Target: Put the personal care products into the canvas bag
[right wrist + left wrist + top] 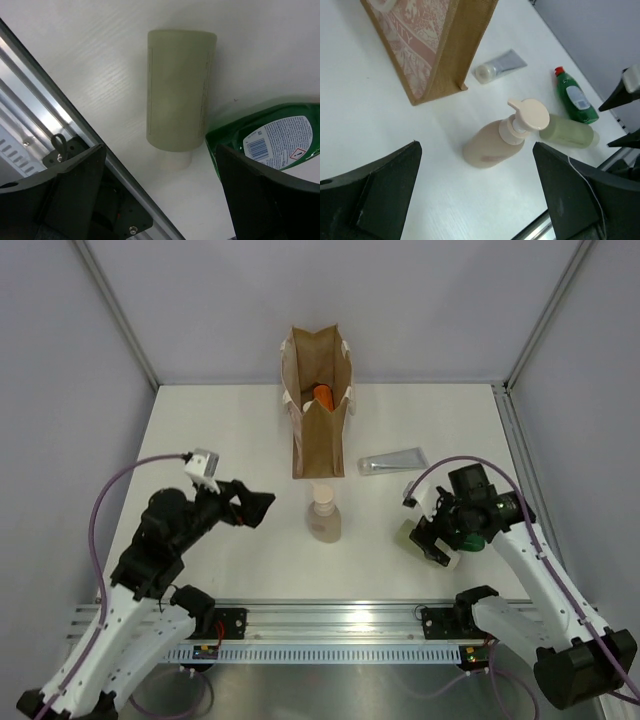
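Pale green bottle (181,90) flat on side — cap toward rail (75,135).

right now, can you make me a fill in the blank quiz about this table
1. The bottle inside the canvas bag is ____ in colour.
2. The beige-pink pump bottle stands ____ on the table.
3. The open right gripper hovers over a lying bottle, pale ____ in colour.
Missing words: orange; upright; green.

The top external camera looks steeply down over the whole surface (220,430). Both wrist cameras sit lower, the right closest, sharing the lying pale green bottle (180,90).
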